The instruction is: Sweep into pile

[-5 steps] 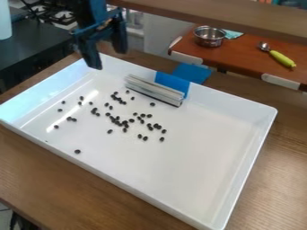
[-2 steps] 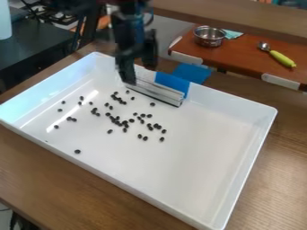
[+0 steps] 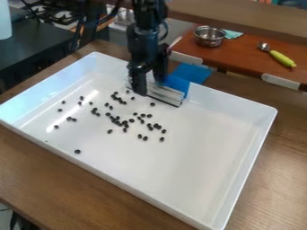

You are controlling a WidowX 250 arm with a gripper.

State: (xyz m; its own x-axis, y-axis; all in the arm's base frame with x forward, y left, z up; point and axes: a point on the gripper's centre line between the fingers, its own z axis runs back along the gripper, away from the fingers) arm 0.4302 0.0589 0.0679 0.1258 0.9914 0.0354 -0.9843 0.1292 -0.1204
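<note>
camera view: the black gripper (image 3: 151,86) has swung across from above the tray's far left part and come down to the silver sweeping bar (image 3: 166,95), which lies along the far wall of the white tray (image 3: 192,168) with a blue piece (image 3: 176,84) standing beside it. its two fingers are spread, with a gap between them, and they now overlap the bar's left part; whether either one touches it i can't tell. the bar itself hasn't shifted, and neither have the dark beans (image 3: 117,122), which are strewn over the left and middle of the tray floor, thickest near the centre, with a lone bean (image 3: 77,152) well apart near the front wall. so the change is all in the arm: it looks like it's lining up to take the tool, and the sweeping proper has yet to start. closing squarely on the bar or its blue piece seems the next need; an off-centre grip could let it twist and leave beans behind.
</note>
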